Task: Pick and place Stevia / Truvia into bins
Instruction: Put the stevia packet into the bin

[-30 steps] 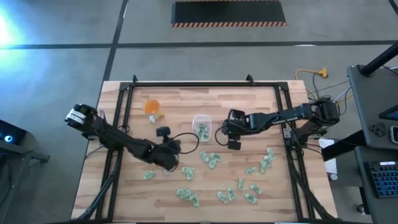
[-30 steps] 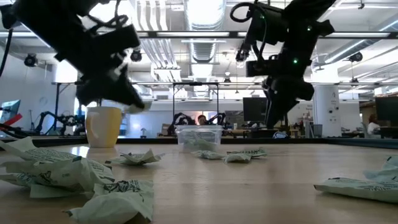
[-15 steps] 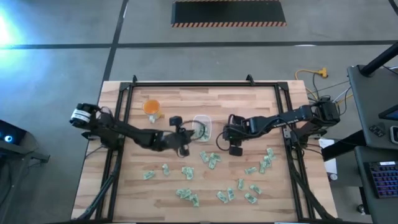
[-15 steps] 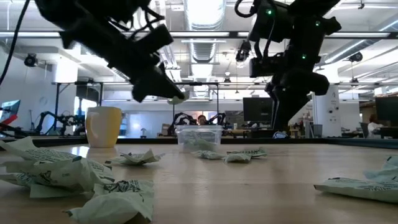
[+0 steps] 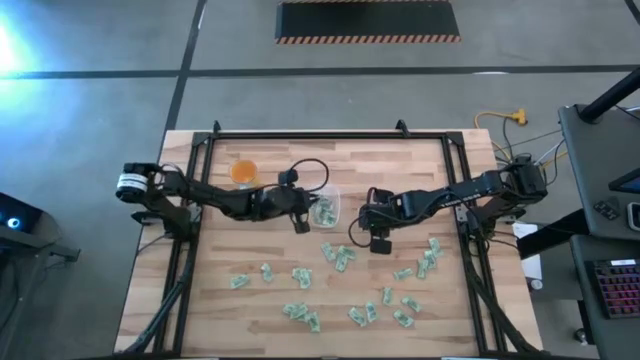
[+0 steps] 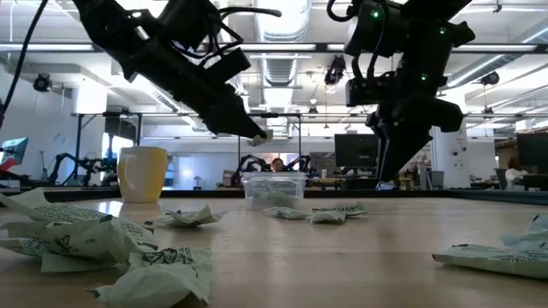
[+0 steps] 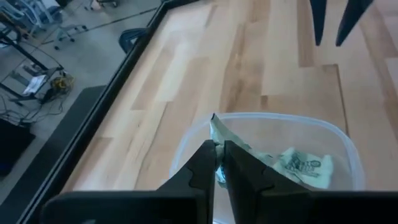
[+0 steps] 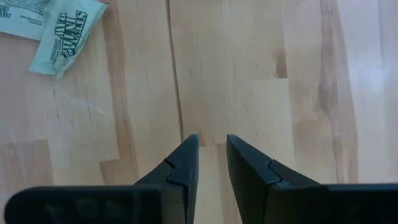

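My left gripper (image 7: 217, 149) is shut on one pale green Stevia sachet (image 7: 216, 132) and hovers over the clear container (image 7: 267, 155), which has sachets inside (image 7: 298, 163). The high view shows this gripper (image 5: 305, 216) at the container's left rim (image 5: 325, 207); the low view shows it (image 6: 255, 133) above the container (image 6: 274, 188). My right gripper (image 8: 211, 144) (image 5: 373, 238) is narrowly open and holds nothing over bare wood, right of the container. Loose sachets (image 5: 340, 258) lie flat on the table. My left gripper pinches the sachet between its two fingers. One end of the sachet (image 7: 214, 124) sticks out past the fingertips. The fingers slant down from the table's left side. The sachet (image 6: 265, 134) is lifted clear, above the container's opening.
An orange cup (image 5: 244, 172) stands left of the container toward the far edge. Sachets are scattered over the near half (image 5: 300, 312) and the right side (image 5: 430, 255); one lies near my right gripper (image 8: 65, 31). A black frame rail (image 5: 320, 138) borders the table.
My left gripper, shut on the sachet, has travelled from the near-left part of the table toward the far right and up, and now hangs over the container. My right gripper has shifted a little toward the near edge.
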{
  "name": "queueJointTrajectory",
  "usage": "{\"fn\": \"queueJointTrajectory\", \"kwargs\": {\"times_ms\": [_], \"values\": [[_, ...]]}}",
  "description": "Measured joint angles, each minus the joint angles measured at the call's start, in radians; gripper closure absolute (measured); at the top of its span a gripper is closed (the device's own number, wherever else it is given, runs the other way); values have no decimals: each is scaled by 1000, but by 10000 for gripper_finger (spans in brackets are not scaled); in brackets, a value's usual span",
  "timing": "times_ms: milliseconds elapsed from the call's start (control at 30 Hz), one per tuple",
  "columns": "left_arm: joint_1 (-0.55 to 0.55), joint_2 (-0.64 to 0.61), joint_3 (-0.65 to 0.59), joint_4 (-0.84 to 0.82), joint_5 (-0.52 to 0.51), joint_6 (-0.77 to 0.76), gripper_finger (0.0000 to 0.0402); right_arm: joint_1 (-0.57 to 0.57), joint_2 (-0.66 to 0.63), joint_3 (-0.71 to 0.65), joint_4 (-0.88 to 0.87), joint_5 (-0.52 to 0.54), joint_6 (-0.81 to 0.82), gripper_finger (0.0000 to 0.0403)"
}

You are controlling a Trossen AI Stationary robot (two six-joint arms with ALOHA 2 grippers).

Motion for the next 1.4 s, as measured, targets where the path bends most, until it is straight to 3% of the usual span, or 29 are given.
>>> {"fn": "queueJointTrajectory", "kwargs": {"times_ms": [300, 433, 500, 600, 700, 1167, 1400], "values": [[5, 43, 10, 2, 16, -5, 283, 1, 0, -2, 6, 0, 4, 328], [-7, 20, 6, 0, 13, -12, 258, 7, 0, -35, 84, -9, 23, 333], [-21, -1, 6, -5, 16, -15, 254, 8, 0, -68, 192, -65, 8, 334], [-44, -41, 5, -50, 19, -35, 253, 9, 0, -116, 343, -232, -47, 334], [-74, -79, 4, -135, 18, -47, 253, 10, 0, -134, 409, -355, -78, 330], [-192, -216, -6, -493, 20, -275, 252, 6, 116, -143, 564, -352, -92, 294], [-211, -222, -15, -522, 19, -302, 252, 6, 129, -143, 575, -352, -78, 270]]}}
